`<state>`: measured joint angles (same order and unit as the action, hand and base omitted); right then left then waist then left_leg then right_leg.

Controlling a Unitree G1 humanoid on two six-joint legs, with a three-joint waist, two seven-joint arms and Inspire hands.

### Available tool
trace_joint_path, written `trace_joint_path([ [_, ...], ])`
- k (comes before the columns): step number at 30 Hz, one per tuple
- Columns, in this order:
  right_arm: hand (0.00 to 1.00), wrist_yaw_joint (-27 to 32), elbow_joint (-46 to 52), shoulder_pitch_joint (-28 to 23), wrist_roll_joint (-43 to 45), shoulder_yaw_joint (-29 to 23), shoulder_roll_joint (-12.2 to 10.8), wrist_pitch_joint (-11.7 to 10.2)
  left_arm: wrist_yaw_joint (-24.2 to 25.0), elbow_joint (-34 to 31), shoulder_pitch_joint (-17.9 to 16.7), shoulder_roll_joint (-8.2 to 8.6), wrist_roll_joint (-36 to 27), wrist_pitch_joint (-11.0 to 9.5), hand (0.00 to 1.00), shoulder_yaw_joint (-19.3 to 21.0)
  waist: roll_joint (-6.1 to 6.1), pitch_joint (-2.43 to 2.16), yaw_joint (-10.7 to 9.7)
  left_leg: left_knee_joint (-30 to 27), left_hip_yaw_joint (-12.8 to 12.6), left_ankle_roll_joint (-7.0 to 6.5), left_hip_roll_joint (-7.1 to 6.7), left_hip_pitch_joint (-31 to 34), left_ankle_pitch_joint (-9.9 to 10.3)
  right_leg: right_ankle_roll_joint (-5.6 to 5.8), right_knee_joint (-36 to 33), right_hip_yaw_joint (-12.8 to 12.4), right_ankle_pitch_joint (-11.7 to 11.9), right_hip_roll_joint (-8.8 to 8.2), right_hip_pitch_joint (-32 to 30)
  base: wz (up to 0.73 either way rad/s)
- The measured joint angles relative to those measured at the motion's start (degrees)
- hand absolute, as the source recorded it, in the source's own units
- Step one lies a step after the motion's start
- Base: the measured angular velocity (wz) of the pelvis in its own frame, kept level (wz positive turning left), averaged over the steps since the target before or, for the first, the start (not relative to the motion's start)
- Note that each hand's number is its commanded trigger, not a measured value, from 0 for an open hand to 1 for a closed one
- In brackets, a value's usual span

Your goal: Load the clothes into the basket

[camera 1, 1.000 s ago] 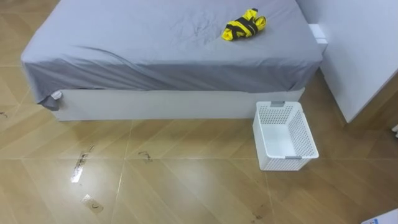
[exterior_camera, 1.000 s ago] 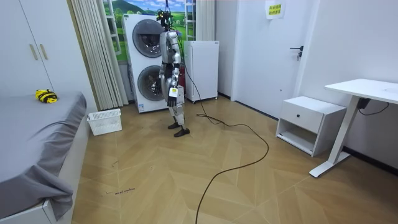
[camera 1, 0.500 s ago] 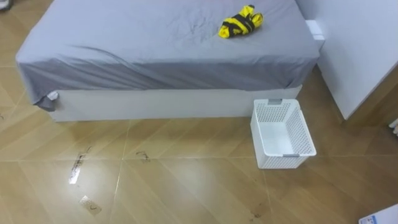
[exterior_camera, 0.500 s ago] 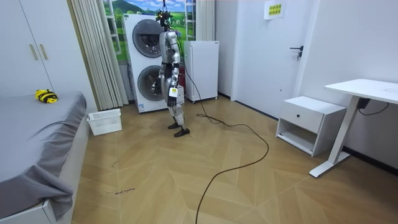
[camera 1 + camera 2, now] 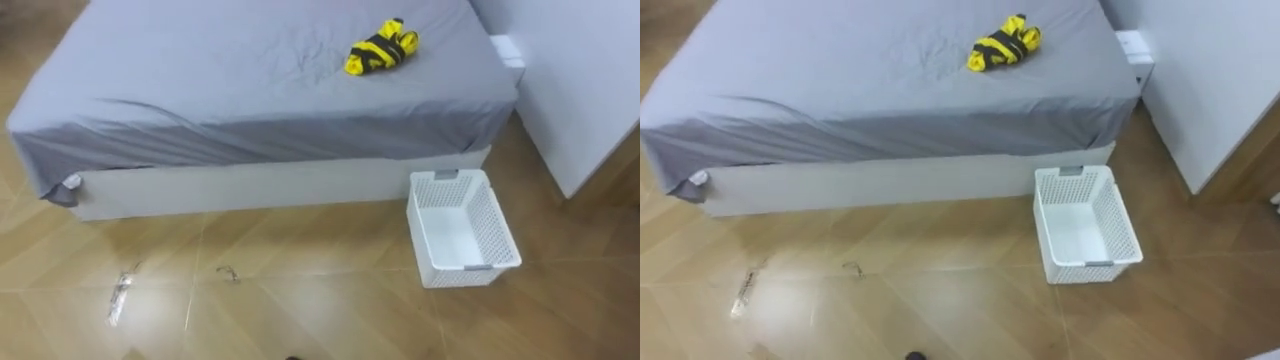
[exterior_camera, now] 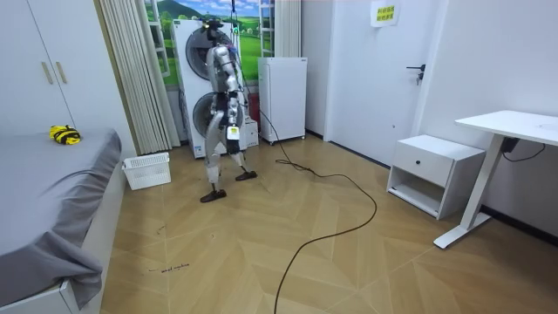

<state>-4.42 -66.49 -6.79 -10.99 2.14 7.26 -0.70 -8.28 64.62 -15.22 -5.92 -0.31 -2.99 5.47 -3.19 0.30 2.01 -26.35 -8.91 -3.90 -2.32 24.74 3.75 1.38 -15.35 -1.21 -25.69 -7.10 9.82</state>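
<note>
Wooden floor lies between robot and bed (image 5: 250,90). Yellow-black clothes (image 5: 378,48) sit well back on it, white basket (image 5: 462,228) empty alongside. The visible hand (image 6: 230,133) is open; state of the other cannot be told. Risks: overreaching, kicking the basket.

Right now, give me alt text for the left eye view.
Yellow and black clothes lie bunched on the grey bed, toward its far right. An empty white basket stands on the wooden floor below, close to the bed's side.

Herringbone wood floor (image 6: 349,262); grey-sheeted bed (image 5: 200,70); stacked washers (image 6: 193,87) by curtain (image 6: 131,78); white desk (image 6: 514,126), drawer unit (image 6: 432,170).
</note>
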Motion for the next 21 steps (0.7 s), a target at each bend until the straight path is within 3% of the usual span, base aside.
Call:
trace_joint_path([
  [1,0.00,0.17,0.38,0.07,-0.03,-0.21,-0.02,-0.56,0.01,0.03,0.41,0.01,-0.02,-0.12,0.00,-0.07,-0.26,0.16,-0.05,-2.91,-0.83,-0.48,-0.53,0.40,2.65,0.60,-0.44,0.04,0.33,-1.07,0.48,-0.21],
  [2,0.00,0.41,0.58,0.02,-0.09,-0.27,-0.02,-0.81,0.01,0.05,0.67,0.01,-0.07,-0.16,0.00,-0.07,-0.21,0.11,-0.04,-4.23,-1.38,-0.83,-0.51,0.38,3.88,1.22,-1.20,-0.16,0.69,-1.50,0.58,-0.17],
  [4,0.00,1.75,2.18,0.35,-0.53,-0.19,-0.33,-1.11,-0.15,0.09,1.87,-0.29,-0.21,-0.96,0.00,0.45,-0.11,0.13,0.14,-6.12,-2.47,-1.50,-1.11,-2.03,8.42,3.24,-10.41,0.03,2.09,-2.85,-1.03,-0.15],
  [5,0.00,1.93,2.41,0.42,-0.44,-0.18,-0.34,-1.16,-0.20,0.12,2.06,-0.39,-0.26,-1.31,0.00,0.50,-0.15,0.25,0.04,-5.46,-2.57,-1.66,-1.57,-3.40,9.16,3.64,-14.55,0.14,3.11,-3.24,-2.00,-0.07],
  [6,0.00,2.48,2.84,0.44,-0.21,-0.22,-0.26,-1.16,-0.27,0.09,2.82,-0.57,-0.22,-1.68,0.00,0.51,-0.14,0.21,-0.03,-4.11,-2.63,-2.05,-2.51,-6.73,10.35,3.50,-23.23,0.35,7.30,-4.10,-4.61,-0.10],
  [7,0.00,3.02,3.31,0.43,-0.31,-0.35,-0.08,-1.04,-0.32,-0.09,3.42,-0.59,-0.15,-2.17,0.00,0.47,0.23,0.11,0.62,-2.49,-2.66,-2.31,-2.66,-9.99,11.41,3.05,-30.95,0.52,14.28,-4.48,-7.62,-0.16],
  [8,0.00,3.21,4.29,0.31,-0.34,-0.71,-0.07,-0.92,-0.35,-0.45,4.16,-0.58,-0.08,-2.29,0.00,0.47,1.11,-0.13,1.04,-1.43,-2.32,-2.36,-2.50,-11.73,12.02,2.38,-34.29,0.78,17.81,-4.28,-9.11,-0.30],
  [9,0.00,3.45,6.80,0.33,-0.08,-0.79,-0.22,-0.88,-0.80,-0.91,4.99,-0.92,0.02,-2.38,0.00,0.49,1.79,-0.15,1.61,0.85,-1.54,-2.45,-2.29,-14.89,12.72,1.11,-39.00,2.17,16.65,-3.51,-12.66,-0.25],
  [10,0.00,3.27,10.00,0.61,0.03,-0.70,-0.38,-0.85,-1.50,-1.00,5.78,-1.34,0.01,-2.40,0.00,0.51,2.15,0.07,1.81,3.25,-0.70,-2.35,-1.89,-17.71,12.76,-0.97,-41.35,4.35,11.74,-1.55,-17.07,-0.14],
  [11,0.00,3.15,11.60,0.83,-0.19,-0.69,-0.37,-0.85,-1.66,-1.04,6.22,-1.53,-0.03,-2.40,0.00,0.51,2.46,0.19,1.53,4.11,0.06,-2.31,-1.53,-18.99,12.76,-1.69,-41.10,5.30,9.80,-0.47,-19.24,0.16],
  [12,0.00,3.19,13.90,1.50,-1.03,-0.71,-0.29,-0.89,-1.70,-1.34,7.04,-1.84,-0.22,-2.35,0.00,-0.18,3.39,0.40,1.06,5.63,0.93,-2.02,-0.44,-21.35,13.12,-2.30,-37.69,7.66,7.21,2.31,-23.31,0.40],
  [13,0.00,3.51,15.29,2.04,-1.28,-0.39,-0.30,-0.90,-1.68,-2.90,7.97,-2.12,-0.17,-2.16,0.00,-1.22,3.61,0.48,0.99,7.04,2.12,-1.62,0.29,-23.67,13.70,-2.17,-30.61,8.63,6.66,4.59,-26.71,0.50],
  [14,0.00,3.78,16.25,2.07,-1.32,-0.19,-0.28,-0.84,-1.63,-3.78,7.82,-2.23,-0.19,-2.14,0.00,-1.71,3.55,0.51,0.92,7.52,3.09,-1.38,0.56,-24.69,14.10,-2.18,-25.97,9.25,7.01,5.23,-27.98,0.61],
  [15,0.00,4.07,18.19,2.16,-1.38,-0.04,-0.31,-0.77,-1.39,-5.23,7.43,-2.33,-0.18,-2.16,0.00,-3.00,3.08,0.50,0.90,9.20,4.48,-0.83,0.74,-27.05,14.72,-2.25,-15.94,10.17,9.22,5.48,-29.49,0.64],
  [16,0.00,4.34,18.81,2.87,-1.69,-0.05,-0.15,-1.24,-1.09,-5.49,7.47,-1.86,-0.18,-2.11,0.00,-4.07,3.41,0.42,0.71,10.71,5.74,-0.18,1.48,-30.12,15.74,-2.76,-8.21,11.61,15.75,5.42,-30.02,0.65],
  [17,0.00,4.53,19.13,3.11,-1.77,-0.09,-0.17,-1.47,-1.04,-5.46,7.16,-1.52,-0.18,-2.07,0.00,-4.48,3.66,0.36,0.40,11.24,6.85,0.23,2.07,-31.54,16.25,-2.79,-5.31,12.42,18.89,5.52,-29.77,0.71],
  [18,0.00,4.70,20.14,3.25,-1.74,-0.13,-0.24,-2.16,-0.97,-5.44,6.19,-1.34,-0.09,-2.12,0.00,-4.65,3.88,0.07,-0.13,11.96,8.34,1.21,3.27,-33.55,17.27,-3.90,-2.84,13.46,23.59,5.86,-28.83,0.68],
  [19,0.00,4.74,21.53,3.32,-1.90,-0.15,-0.17,-3.09,-1.04,-5.40,5.41,-1.46,-0.21,-2.07,0.00,-4.67,4.02,-0.30,-0.06,11.61,8.49,2.80,4.62,-34.32,18.47,-5.96,-3.60,14.19,24.72,7.35,-27.74,0.56],
  [20,0.00,4.95,22.53,3.32,-1.95,-0.21,-0.09,-3.17,-1.06,-5.29,5.11,-1.50,-0.20,-2.04,0.00,-4.63,4.40,-0.43,0.20,11.33,8.47,3.38,5.54,-34.57,18.67,-6.86,-4.66,15.00,24.49,7.96,-27.51,0.25],
  [21,0.00,5.22,25.26,3.32,-1.72,-0.39,-0.15,-3.26,-1.14,-5.13,4.05,-1.63,-0.19,-2.02,0.00,-4.39,5.27,-0.21,1.10,11.11,8.01,4.69,7.22,-35.49,18.42,-7.44,-6.34,16.15,22.54,9.10,-26.74,-0.03],
])
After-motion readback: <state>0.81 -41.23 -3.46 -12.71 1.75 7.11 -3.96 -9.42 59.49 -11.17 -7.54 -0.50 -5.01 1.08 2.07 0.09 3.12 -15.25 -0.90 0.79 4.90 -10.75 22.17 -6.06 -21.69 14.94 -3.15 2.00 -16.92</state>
